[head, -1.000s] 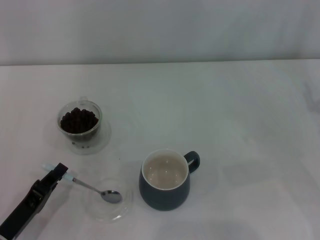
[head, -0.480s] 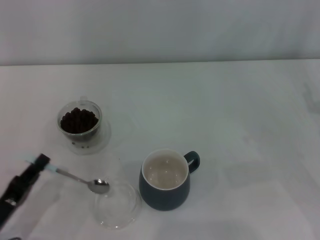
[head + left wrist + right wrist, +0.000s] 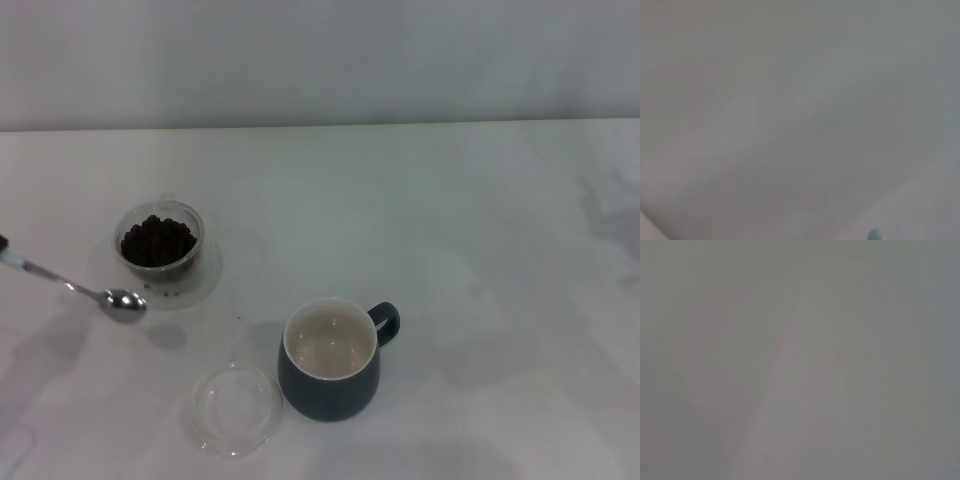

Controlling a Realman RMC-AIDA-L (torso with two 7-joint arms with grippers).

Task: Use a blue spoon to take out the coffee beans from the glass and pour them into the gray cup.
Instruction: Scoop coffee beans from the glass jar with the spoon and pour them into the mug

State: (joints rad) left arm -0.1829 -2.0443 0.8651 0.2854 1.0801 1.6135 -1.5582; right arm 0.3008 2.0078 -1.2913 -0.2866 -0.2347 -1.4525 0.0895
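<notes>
The blue spoon [image 3: 75, 290] is held up above the white bench [image 3: 480, 250], its pale handle running off the left edge of the head view, where only a dark sliver of the left gripper [image 3: 3, 243] shows. The fingers are closed on the handle. The spoon slopes down and away from the gripper, and its shiny bowl appears empty, hanging just beside the glass [image 3: 160, 245] on the gripper's side, apart from its wall, with a shadow on the bench beneath. The glass stands upright, filled with coffee beans [image 3: 157, 240]. Farther from the gripper, past the glass and nearer the robot, the gray cup [image 3: 330, 362] stands upright, cream inside showing no beans, loop handle turned away from the gripper. A shallow clear dish [image 3: 236, 408] lies flat just beside the cup. The left wrist view shows only a pale blue tip at its lower edge. The right gripper appears in no view.
</notes>
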